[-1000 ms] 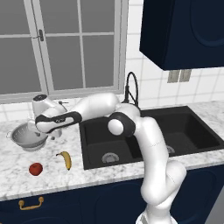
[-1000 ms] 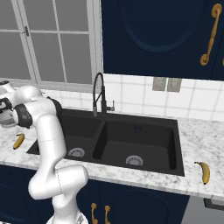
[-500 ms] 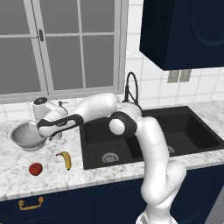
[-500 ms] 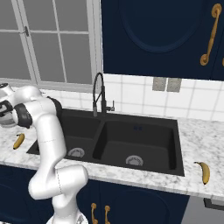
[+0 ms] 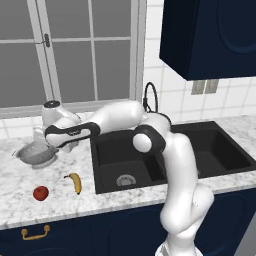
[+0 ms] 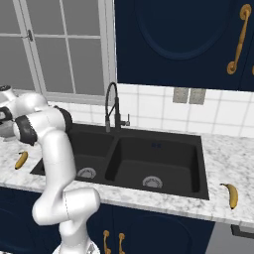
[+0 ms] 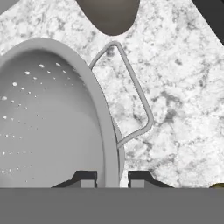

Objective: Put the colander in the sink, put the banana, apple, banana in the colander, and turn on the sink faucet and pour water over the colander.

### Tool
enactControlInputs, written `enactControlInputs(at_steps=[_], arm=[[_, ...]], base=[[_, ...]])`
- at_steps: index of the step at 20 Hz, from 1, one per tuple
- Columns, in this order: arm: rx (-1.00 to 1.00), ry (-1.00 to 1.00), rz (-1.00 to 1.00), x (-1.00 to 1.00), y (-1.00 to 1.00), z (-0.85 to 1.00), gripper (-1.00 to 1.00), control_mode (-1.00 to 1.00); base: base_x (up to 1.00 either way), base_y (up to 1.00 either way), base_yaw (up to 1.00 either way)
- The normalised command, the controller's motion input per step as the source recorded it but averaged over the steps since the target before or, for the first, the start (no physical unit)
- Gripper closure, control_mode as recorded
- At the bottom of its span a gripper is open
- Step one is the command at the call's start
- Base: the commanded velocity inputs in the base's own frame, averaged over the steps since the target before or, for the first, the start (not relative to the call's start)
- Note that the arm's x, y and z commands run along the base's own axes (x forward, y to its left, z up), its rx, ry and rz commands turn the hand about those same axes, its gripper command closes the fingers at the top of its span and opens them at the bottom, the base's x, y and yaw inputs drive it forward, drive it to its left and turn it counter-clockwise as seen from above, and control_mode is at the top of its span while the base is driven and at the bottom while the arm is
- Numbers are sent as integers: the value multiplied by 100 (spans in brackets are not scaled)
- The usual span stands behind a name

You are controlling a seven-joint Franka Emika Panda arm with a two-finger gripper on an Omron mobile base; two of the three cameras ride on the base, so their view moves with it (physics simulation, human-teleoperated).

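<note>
From the left base view the colander [image 5: 36,154] sits near the counter's left end, left of the sink [image 5: 165,160], while the hand view shows the gripper [image 7: 112,179] pinching its thin, stiff, probably light and slippery rim beside a wire handle [image 7: 131,96].

A kitchen: black double sink [image 6: 163,149], marble counter [image 5: 30,192], navy cabinets [image 6: 173,39], window [image 5: 75,50].

Kitchen's got a white-grey marble counter [image 5: 60,200] over navy base cabinets with a brass pull [image 5: 35,233] at about 8 o'clock. Big grey-framed window [image 5: 75,55] up at 11, white tile wall [image 6: 163,106] with what looks like an outlet [image 6: 188,95], navy wall cabinet [image 5: 210,35] at 2 o'clock.
</note>
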Motion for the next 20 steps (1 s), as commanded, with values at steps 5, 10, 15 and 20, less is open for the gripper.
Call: enactControlInputs(at_steps=[5,10,15,20], arm=[[3,0,7,-51,-20,68,100,-100],[0,0,2,-55,-33,61,100,-100],[8,0,0,-50,-55,50,100,-100],[14,2,-20,-56,-72,21,100,-100]], base=[[0,0,0],[0,0,0],[0,0,0],[0,0,0]])
